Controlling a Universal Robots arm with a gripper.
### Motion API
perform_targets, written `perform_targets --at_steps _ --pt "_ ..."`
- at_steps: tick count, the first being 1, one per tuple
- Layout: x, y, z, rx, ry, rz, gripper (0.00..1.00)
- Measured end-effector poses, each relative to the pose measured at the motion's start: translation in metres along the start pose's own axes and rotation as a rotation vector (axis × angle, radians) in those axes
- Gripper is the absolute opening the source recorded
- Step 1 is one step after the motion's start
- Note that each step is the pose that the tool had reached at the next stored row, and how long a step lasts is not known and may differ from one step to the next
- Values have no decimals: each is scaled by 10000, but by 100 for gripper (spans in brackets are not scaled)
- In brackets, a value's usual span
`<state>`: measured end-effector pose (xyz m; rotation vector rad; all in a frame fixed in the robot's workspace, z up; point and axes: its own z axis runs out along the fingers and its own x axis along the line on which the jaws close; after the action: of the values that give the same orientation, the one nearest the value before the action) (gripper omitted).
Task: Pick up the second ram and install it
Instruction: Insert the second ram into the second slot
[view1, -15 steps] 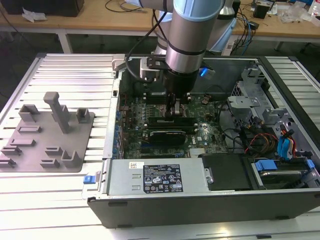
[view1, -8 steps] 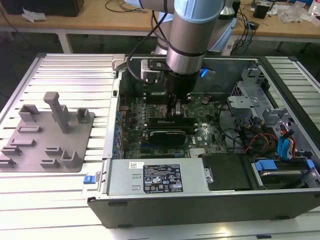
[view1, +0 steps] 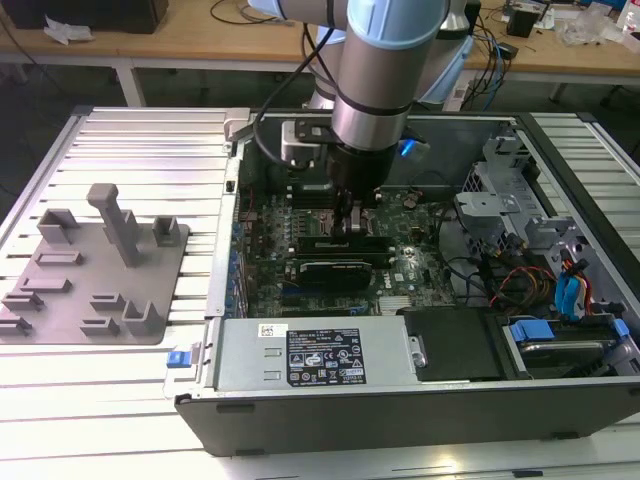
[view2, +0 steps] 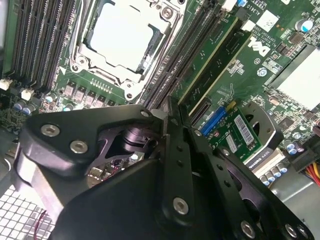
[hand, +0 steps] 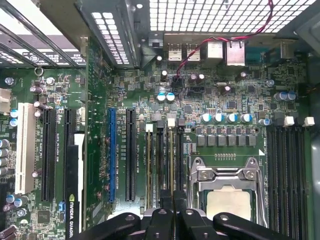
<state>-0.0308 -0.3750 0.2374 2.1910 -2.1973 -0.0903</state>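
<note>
Claw (view1: 352, 222) is down inside the open computer case (view1: 400, 405), over the memory slots just beside the CPU socket (hand: 227, 200). In the second wrist view the fingers (view2: 176, 150) look drawn together, narrow, with nothing visibly pinched between them. So I judge it is pressing, not carrying. The second ram (hand: 171, 160) stands on edge in its slot, running straight under the claw. It looks like a thin pale-edged strip with a white latch at its far end. Another stick (hand: 149, 160) sits a couple of slots over, away from the socket. Whether the second ram is fully home cannot be told, since the near end is hidden by the claw. To do this step well: push straight down along the slot line and keep the fingertips centred on the stick's top edge. Don't tilt toward the socket, and seat both ends evenly until the latches close. The grey fixture plate (view1: 100, 270) lies on the counter (view1: 150, 130), well apart at the exterior view's left, with no stick visible on it.
</note>
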Motion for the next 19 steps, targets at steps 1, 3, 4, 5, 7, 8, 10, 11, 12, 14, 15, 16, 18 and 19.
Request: perform_targets --at_steps 1,3,4,5,7,8,10,11,12,14,15,16,18,19 --pt "0 3 4 4 -2 1 9" --pt "0 6 5 5 1 -1 9" --pt "-1 6 14 19 -6 0 9" --pt "0 7 21 53 -9 -1 9" --pt "0 7 21 54 -9 -3 9" --pt "1 7 21 55 -10 -2 9" --pt "0 7 23 57 -15 71 9" --pt "0 7 23 56 -16 81 9" --pt "0 7 23 57 -17 85 9" --pt "0 7 23 57 -17 87 9" --pt "0 10 24 58 -17 87 9" --pt "1 11 24 57 -16 85 9" --pt "1 13 38 59 -19 87 9" --pt "1 13 41 58 -14 86 9"
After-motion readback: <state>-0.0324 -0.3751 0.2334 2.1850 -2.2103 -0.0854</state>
